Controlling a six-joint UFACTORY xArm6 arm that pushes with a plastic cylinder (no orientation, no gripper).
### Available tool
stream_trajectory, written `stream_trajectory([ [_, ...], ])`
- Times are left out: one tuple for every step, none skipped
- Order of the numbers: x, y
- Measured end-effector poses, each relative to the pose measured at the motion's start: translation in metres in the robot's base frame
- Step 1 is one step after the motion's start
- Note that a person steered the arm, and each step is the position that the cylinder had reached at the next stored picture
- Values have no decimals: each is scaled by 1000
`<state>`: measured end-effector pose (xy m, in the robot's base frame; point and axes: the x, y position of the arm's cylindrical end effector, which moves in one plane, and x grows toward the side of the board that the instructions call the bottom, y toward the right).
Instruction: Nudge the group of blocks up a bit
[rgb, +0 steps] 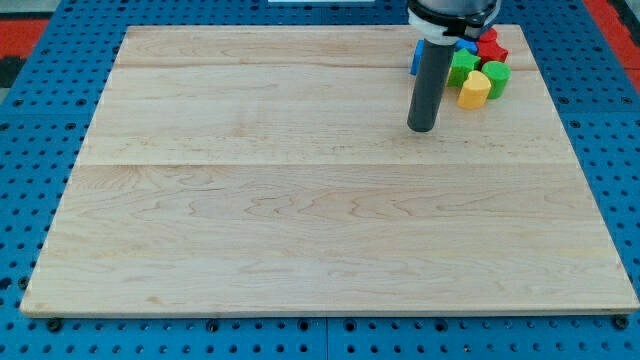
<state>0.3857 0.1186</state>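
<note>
The group of blocks is sitting bunched together in the wooden board's corner at the view's top right, and we are seeing it only in part, since our own rod is covering its left side. Nearest the view's bottom is a yellow block, rounded at the top (its exact shape is hard to settle at this size). Touching it on the right is a green block, and another green block is lying just above and to the left of the yellow one. A red block with star-like points is sitting at the top of the cluster, close to the board's top edge. A blue block is peeking out between the rod and the red one, and a sliver of blue is showing on the rod's left side; we cannot tell whether these are one block or two.

We are carrying no jaws at all, only the straight dark rod, so there is nothing spread or pinched. Our tip is resting on the board just below and to the left of the group, near the yellow block but apart from it.

Around the board, the blue perforated table is showing on all sides.
</note>
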Motion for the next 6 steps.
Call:
stream_trajectory([
  [0, 0],
  [0, 0],
  [11, 16],
  [-13, 89],
  [-42, 117],
  [-56, 93],
])
